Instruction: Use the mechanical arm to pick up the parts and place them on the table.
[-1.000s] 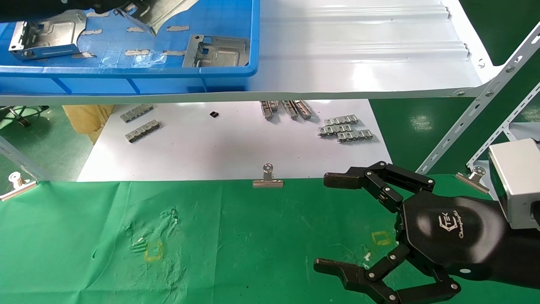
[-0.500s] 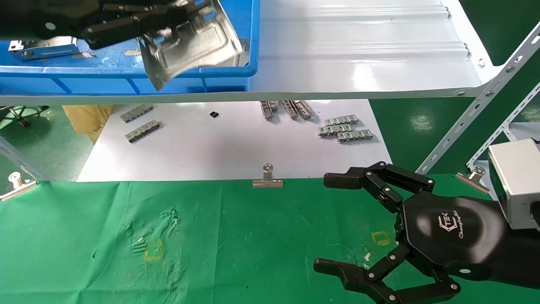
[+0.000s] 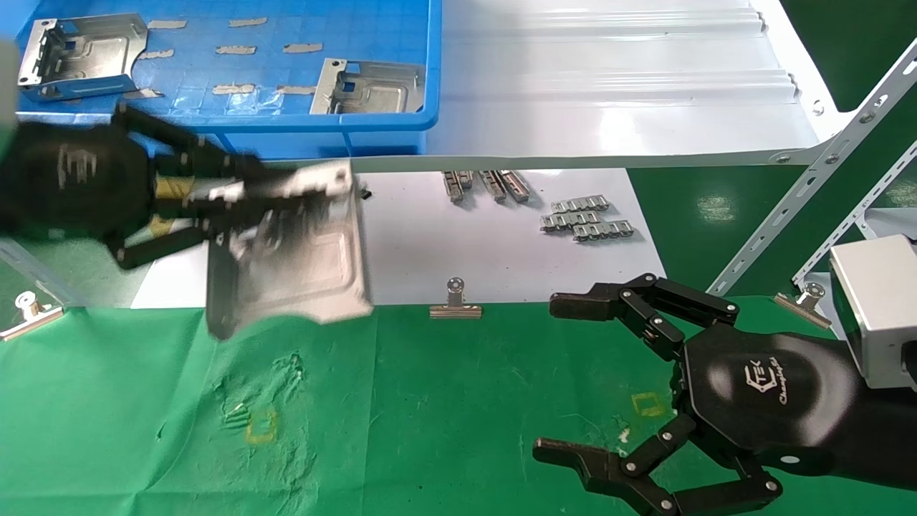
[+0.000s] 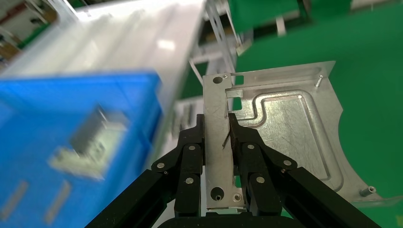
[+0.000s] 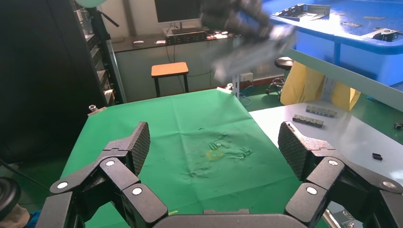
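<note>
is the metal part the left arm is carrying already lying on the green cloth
No. The part hangs in the left gripper, its fingers clamping its folded edge above the green cloth.

Shiny silver part (image 3: 301,251), bright green cloth (image 3: 430,416) with little yellow squares, blue bin (image 3: 286,132), black grippers (image 3: 573,380).

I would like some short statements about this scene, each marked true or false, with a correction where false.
1. The left hand grips a metal part by its folded edge. True.
2. The held part already lies flat on the green table. False: it hangs in the air, over the table's far edge.
3. The right hand is open and holds nothing. True.
4. The blue bin is empty. False: two parts lie in it.
</note>
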Tool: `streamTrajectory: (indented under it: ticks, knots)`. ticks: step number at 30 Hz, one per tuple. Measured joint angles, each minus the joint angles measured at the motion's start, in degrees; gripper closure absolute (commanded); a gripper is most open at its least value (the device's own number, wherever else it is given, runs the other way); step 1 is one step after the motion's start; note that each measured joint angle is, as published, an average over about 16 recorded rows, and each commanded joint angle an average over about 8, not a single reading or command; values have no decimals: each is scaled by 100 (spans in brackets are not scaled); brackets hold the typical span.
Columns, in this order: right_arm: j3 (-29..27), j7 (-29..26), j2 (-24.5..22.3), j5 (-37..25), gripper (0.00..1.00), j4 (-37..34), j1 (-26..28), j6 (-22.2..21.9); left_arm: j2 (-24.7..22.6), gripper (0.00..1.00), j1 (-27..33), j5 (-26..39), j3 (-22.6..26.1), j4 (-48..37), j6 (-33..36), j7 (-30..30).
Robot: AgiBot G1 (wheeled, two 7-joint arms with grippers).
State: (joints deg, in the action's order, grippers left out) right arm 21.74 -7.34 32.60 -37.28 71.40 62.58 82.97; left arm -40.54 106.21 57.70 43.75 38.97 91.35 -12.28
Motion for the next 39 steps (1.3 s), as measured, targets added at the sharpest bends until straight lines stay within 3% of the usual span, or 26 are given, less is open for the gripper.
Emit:
streamTrajectory:
  ticks: [9, 11, 13, 18, 20, 30, 39]
  knots:
    - [0, 0, 0, 0, 0, 0, 0, 0, 107, 100, -453, 483, 811, -365, -96, -1371]
    - [0, 0, 0, 0, 0, 0, 0, 0, 45, 95, -535, 593, 935, -573, -103, -1673]
    - [0, 0, 0, 0, 0, 0, 0, 0, -31, 79, -609, 672, 1037, -797, -105, -1936]
    - [0, 0, 0, 0, 0, 0, 0, 0, -228, 18, -757, 732, 1213, -1344, -114, -2445]
    - [0, 0, 0, 0, 0, 0, 0, 0, -302, 2, -799, 714, 1253, -1553, -126, -2605]
    - [1, 0, 0, 0, 0, 0, 0, 0, -588, 0, -847, 599, 1346, -2335, -137, -3130]
    - [1, 0, 0, 0, 0, 0, 0, 0, -535, 0, -935, 162, 1315, -2537, -13, -2709]
